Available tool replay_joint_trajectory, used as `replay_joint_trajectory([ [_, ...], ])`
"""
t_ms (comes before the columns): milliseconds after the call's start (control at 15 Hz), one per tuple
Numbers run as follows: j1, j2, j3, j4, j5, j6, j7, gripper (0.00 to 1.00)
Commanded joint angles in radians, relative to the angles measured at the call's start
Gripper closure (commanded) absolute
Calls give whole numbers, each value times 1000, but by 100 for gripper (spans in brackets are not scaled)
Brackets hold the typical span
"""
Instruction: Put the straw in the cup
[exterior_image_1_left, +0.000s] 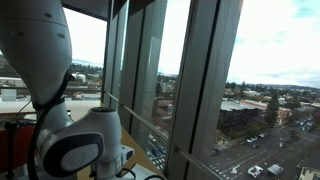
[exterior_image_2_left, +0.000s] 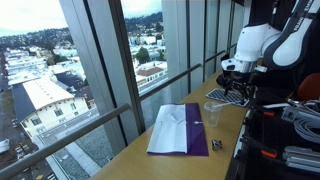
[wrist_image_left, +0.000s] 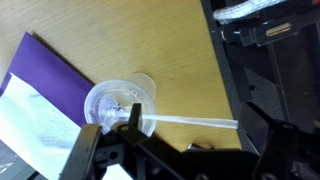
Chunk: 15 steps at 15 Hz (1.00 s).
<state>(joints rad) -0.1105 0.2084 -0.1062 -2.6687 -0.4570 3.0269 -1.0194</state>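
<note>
In the wrist view a clear plastic cup (wrist_image_left: 118, 104) stands on the wooden table, seen from above. A clear straw (wrist_image_left: 190, 121) runs level from the cup's rim out to the right, its far end next to black equipment. Its left end is inside the cup. My gripper (wrist_image_left: 190, 135) is open, with the fingers wide apart on either side of the straw and not closed on it. In an exterior view the cup (exterior_image_2_left: 212, 112) stands on the table just in front of the gripper (exterior_image_2_left: 234, 88). The straw shows there too.
A purple folder with white paper (exterior_image_2_left: 180, 130) lies beside the cup, also in the wrist view (wrist_image_left: 45, 75). A small dark object (exterior_image_2_left: 217, 146) lies near the table's edge. Black equipment (wrist_image_left: 270, 70) borders the table. Tall windows (exterior_image_2_left: 110, 60) run along the table's far side.
</note>
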Motion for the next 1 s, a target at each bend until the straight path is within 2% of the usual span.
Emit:
replay_joint_trajectory([
  [0,17,26,-28,18,-49,43,4,0],
  [467,30,14,-23,47,-54,68,-3,0],
  [933,14,26,-20,140,-50,59,-11,0],
])
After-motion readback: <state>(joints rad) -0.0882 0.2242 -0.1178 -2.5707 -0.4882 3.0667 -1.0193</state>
